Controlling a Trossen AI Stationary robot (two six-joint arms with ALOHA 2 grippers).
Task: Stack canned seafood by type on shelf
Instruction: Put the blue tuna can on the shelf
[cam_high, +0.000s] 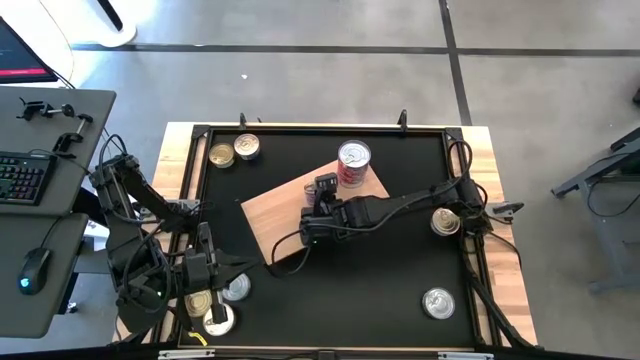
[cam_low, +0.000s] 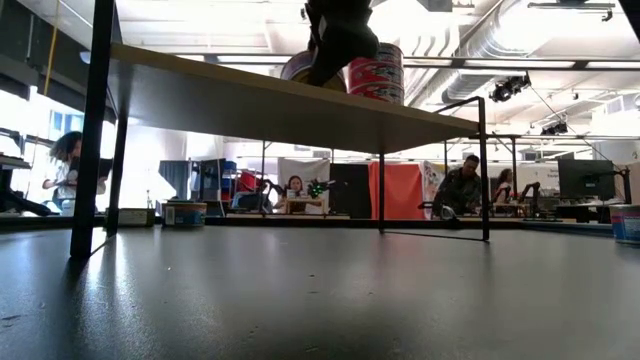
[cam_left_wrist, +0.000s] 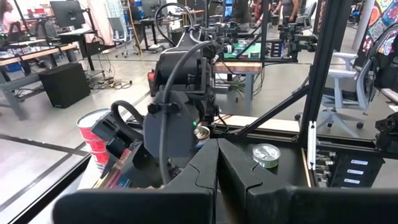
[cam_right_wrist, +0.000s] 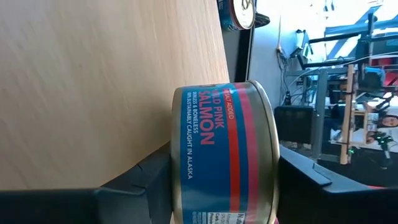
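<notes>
The shelf (cam_high: 275, 215) is a light-brown board on thin legs over the black table. A stack of flat red-labelled tins (cam_high: 353, 163) stands on the shelf's far part. My right gripper (cam_high: 322, 190) is over the shelf beside it, shut on a flat tin with a blue and red salmon label (cam_right_wrist: 224, 155). The low view shows this tin (cam_low: 298, 68) just above the shelf top, half hidden by the gripper. My left gripper (cam_left_wrist: 217, 163) waits shut with nothing in it at the table's near left (cam_high: 205, 262). My right gripper has the salmon tin between its two fingers, one on each flat end: one finger (cam_right_wrist: 143, 183) at the end (cam_right_wrist: 177, 168) toward the shelf, the other (cam_right_wrist: 317, 177) at the opposite end (cam_right_wrist: 272, 155). The fingers slant down from the table's right. The label wall faces the wrist camera. Whether the tin rests on the board is hidden.
Loose tins lie on the black table: two at the far left (cam_high: 233, 151), one at the right edge (cam_high: 445, 221), one near right (cam_high: 437, 302), a few near left by my left arm (cam_high: 222, 305). The shelf's near left part (cam_right_wrist: 93, 81) is bare wood.
</notes>
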